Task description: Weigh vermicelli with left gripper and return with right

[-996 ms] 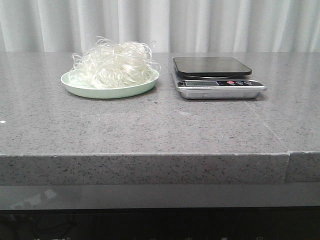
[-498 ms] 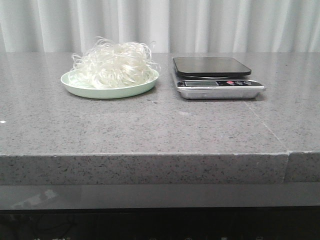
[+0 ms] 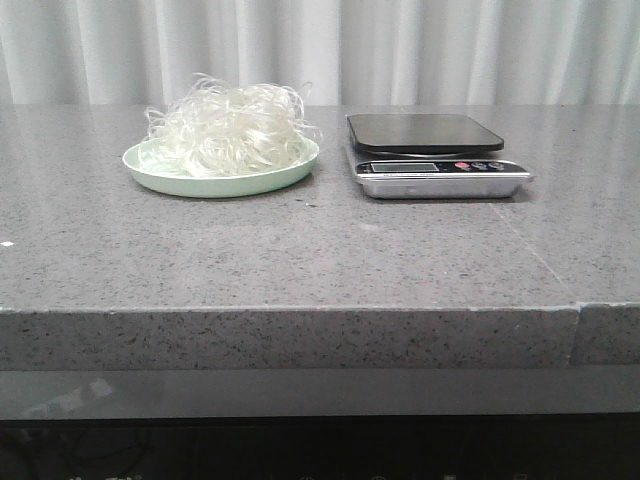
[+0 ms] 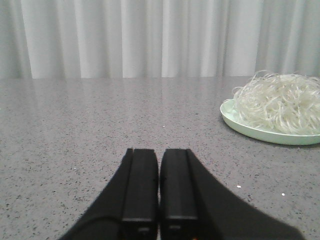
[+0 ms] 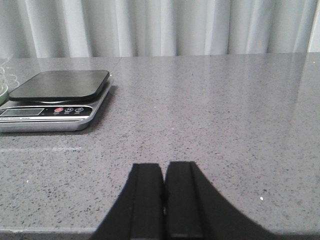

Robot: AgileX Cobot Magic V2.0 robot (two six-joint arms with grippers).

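the loose, fluffy tangle of thin translucent whitish vermicelli (image 3: 226, 130) sits heaped on a shallow pale green round plate (image 3: 215, 184) toward the left of the grey speckled stone tabletop (image 3: 300, 250). it looks very light and springy, with stray loops sticking out past the heap, so strands are likely to slip, shed or snag on the plate rim. the best hold is probably a deep pinch through the dense middle of the heap from above, not at the wispy edges. the dry strands may be brittle, so a gentle squeeze seems wise.

just beside the plate, to its right, stands a flat digital kitchen scale with a black weighing pad and silver body (image 3: 430, 152); nothing lies on the pad.

the matte-black left hand (image 4: 159, 170) has its two fingers pressed together and holds nothing; it hovers low over the tabletop, well apart from the plate. the black right hand (image 5: 164, 185) is likewise closed and empty, near the scale's side.
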